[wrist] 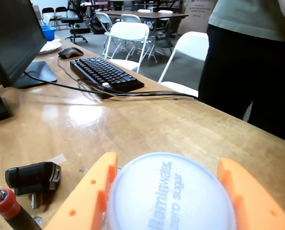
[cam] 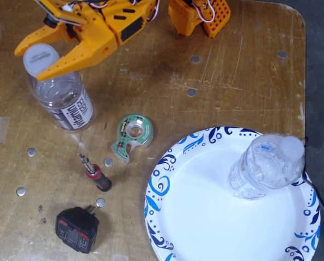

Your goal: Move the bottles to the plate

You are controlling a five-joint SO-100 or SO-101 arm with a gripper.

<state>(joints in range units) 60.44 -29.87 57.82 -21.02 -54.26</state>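
Note:
One bottle (cam: 63,100) with a dark-lettered white label stands upright on the wooden table at the upper left of the fixed view. My orange gripper (cam: 30,64) is closed on the white cap, and its fingers hold it on both sides. In the wrist view that cap fills the bottom edge between the two orange fingers (wrist: 89,191). A second clear bottle (cam: 265,166) stands on the right part of the plate (cam: 194,223), a large white paper plate with blue swirls at lower right.
A green plaid tape dispenser (cam: 132,135), a red-handled screwdriver (cam: 95,176) and a black power adapter (cam: 77,228) lie between bottle and plate. The wrist view shows a keyboard (wrist: 106,74), a monitor (wrist: 13,38) and a standing person (wrist: 250,62) at the table's far edge.

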